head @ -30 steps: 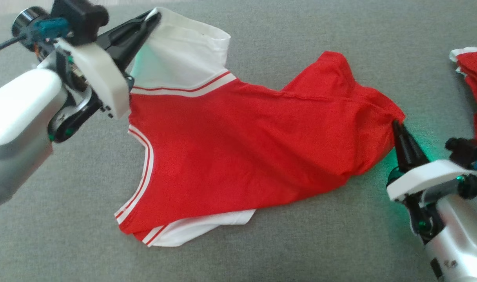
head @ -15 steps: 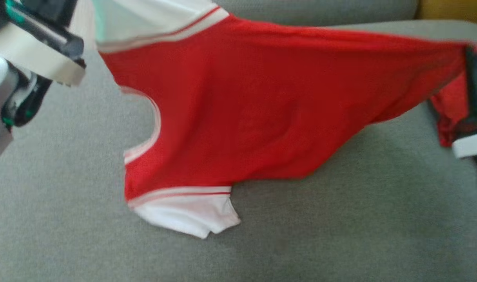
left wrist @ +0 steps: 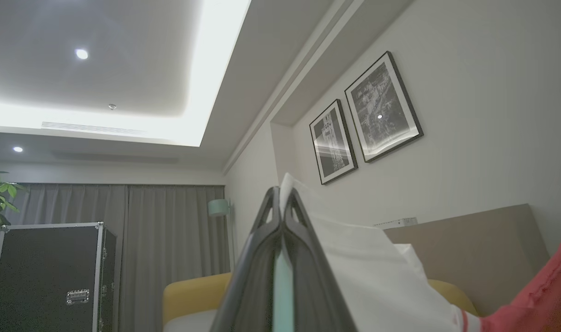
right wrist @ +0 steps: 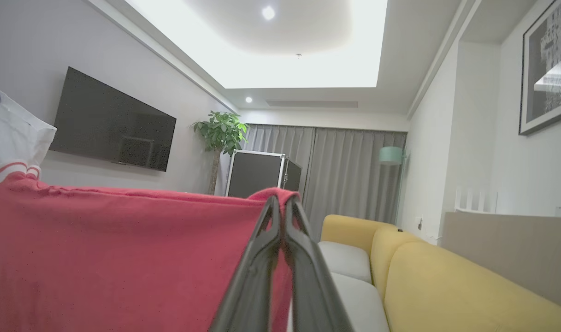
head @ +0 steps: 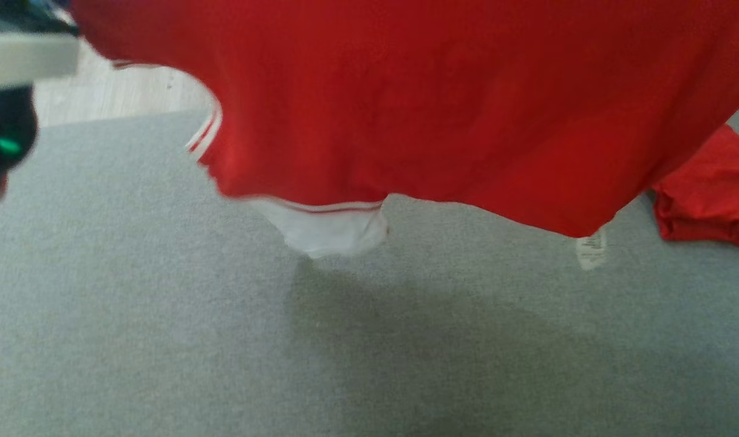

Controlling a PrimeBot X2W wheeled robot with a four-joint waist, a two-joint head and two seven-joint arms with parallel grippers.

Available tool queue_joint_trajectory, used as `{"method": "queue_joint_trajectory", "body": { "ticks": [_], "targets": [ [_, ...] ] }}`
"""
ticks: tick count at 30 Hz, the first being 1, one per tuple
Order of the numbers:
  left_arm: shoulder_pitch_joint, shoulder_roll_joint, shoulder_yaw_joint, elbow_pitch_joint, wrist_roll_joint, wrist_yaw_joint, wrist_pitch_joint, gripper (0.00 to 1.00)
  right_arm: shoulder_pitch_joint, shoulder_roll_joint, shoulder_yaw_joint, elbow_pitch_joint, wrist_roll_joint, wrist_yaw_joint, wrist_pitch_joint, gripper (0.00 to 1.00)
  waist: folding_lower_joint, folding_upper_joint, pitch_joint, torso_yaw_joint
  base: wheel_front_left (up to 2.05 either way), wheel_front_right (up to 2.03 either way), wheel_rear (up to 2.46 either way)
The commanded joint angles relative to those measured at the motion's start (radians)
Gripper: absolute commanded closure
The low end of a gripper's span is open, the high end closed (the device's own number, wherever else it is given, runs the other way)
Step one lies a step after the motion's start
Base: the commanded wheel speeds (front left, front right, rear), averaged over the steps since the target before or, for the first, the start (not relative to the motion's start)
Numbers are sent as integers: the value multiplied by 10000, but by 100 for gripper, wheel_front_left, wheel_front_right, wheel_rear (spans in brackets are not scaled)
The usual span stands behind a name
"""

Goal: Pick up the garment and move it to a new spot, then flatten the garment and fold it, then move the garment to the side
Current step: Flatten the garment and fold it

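A: Where's your garment point(head: 405, 109) at right now?
B: Up in the air. It hangs stretched between your two arms, above the grey surface point(head: 163, 334).
A: And the grip?
B: Your left gripper point(left wrist: 280, 203) is pinched fully closed on its white sleeve point(left wrist: 354, 258), and your right gripper point(right wrist: 280, 207) is clamped just as tight on a red edge. A second red cloth point(head: 709, 200) lies on that surface, off to the right.

garment point(head: 405, 91): red cloth, soft, matt, white cloth sleeve | grey cover point(head: 163, 334): woven cloth, matt, slightly rough | left gripper point(left wrist: 282, 191) fingers point(left wrist: 255, 276): dark plastic, smooth, dull sheen
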Motion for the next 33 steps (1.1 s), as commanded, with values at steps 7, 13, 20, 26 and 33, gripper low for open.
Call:
{"method": "queue_joint_trajectory", "body": {
  "ticks": [7,13,20,26,33],
  "targets": [
    [-1995,-513,343,1391,-32,-25,491,100,-1793,-396,581,519,-275,65,590,100,2,-1,815,251,0,0,0],
    [-3323,-2003,220,4419,-173,-128,494,100,-3751,402,1945,2515,-742,65,604,100,2,-1,1965,427,0,0,0],
    [-5526,-3114,694,6532,1069,-338,-24,100,-6384,1166,2897,5050,-1192,65,-789,100,2,-1,2810,665,0,0,0],
    [-5070,-3405,1991,6012,2318,-955,-34,100,-7022,1237,3341,6104,-1218,65,-1612,100,2,-1,3106,862,0,0,0],
    [-1625,-3443,2719,4890,3004,-1575,-36,100,-5469,1158,4335,6779,-766,65,-1936,100,2,-1,3360,963,0,0,0]
  ]
}}
